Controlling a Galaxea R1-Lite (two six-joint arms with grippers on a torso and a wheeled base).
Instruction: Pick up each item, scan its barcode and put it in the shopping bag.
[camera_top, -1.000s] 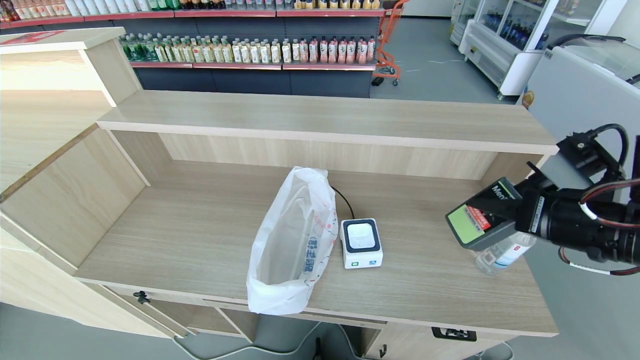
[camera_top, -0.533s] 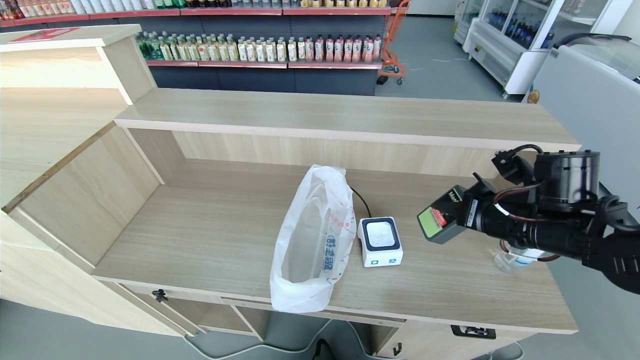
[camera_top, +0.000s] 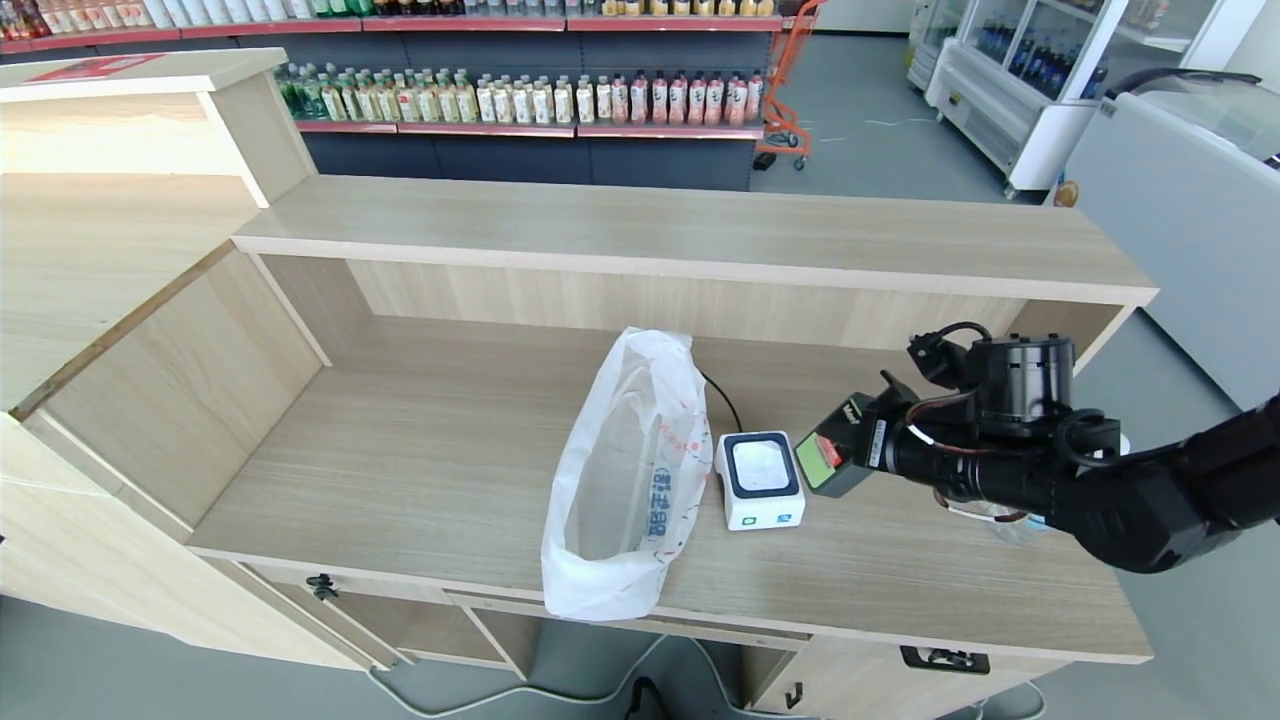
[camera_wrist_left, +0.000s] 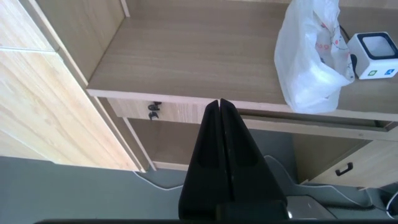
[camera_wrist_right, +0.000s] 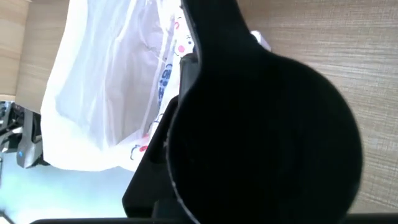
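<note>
The right pincer (camera_top: 862, 442) is clamped on a dark box (camera_top: 828, 460), held just right of the scanner (camera_top: 760, 480). The shopping bag (camera_top: 625, 480) stands on the bench (camera_top: 420, 470), close to the scanner's left side. The left pincer (camera_wrist_left: 219, 106) has its fingers together.

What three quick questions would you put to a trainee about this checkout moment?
1. True or false: the shopping bag lies flat and folded shut on the counter.
2. What does the right gripper hold? A: a dark box with a green and red label. B: a drink can. C: nothing.
3. Name the white device with a dark-framed top that stands right beside the bag, on the robot's right side of it.

Key
1. False: the bag stands with its mouth open.
2. A: the box is held above the counter.
3. The scanner.
</note>
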